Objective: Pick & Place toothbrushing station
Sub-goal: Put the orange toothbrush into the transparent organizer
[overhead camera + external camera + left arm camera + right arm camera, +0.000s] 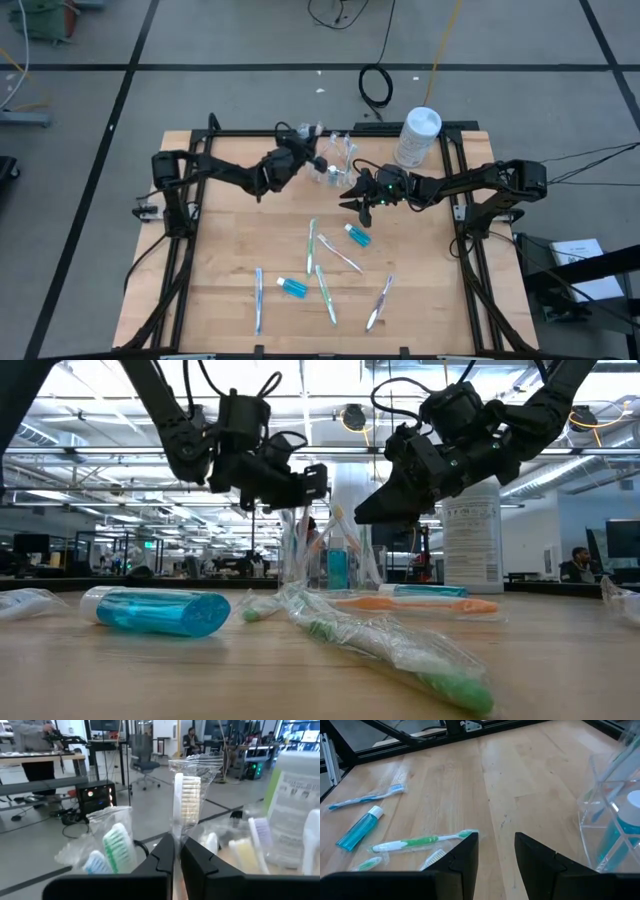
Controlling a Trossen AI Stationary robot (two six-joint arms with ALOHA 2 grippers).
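A small clear plastic cup [338,168] stands on the far middle of the table and holds several wrapped toothbrushes and a blue tube [626,822]. My left gripper [312,157] is just left of the cup, shut on a wrapped white-bristled toothbrush [186,800] that stands head-up among the others. My right gripper [495,851] is open and empty, hovering just near-side of the cup [330,555]. Several wrapped toothbrushes [326,292] and two blue white-capped tubes [357,236] [293,288] lie flat on the table. My left gripper pinches the white-bristled toothbrush's neck [176,839], just below the head, between its two fingers, through the clear wrapper. The fingers come at it about level from the table's left, across the brush. The brush stands upright, head up; its lower end is hidden by the fingers.
A larger white round-lidded canister [418,135] stands at the far right, beside the cup. Green [420,842] and blue [365,798] toothbrushes and a tube [357,827] lie ahead of my right gripper. Bare wood shows at the table's left [210,260].
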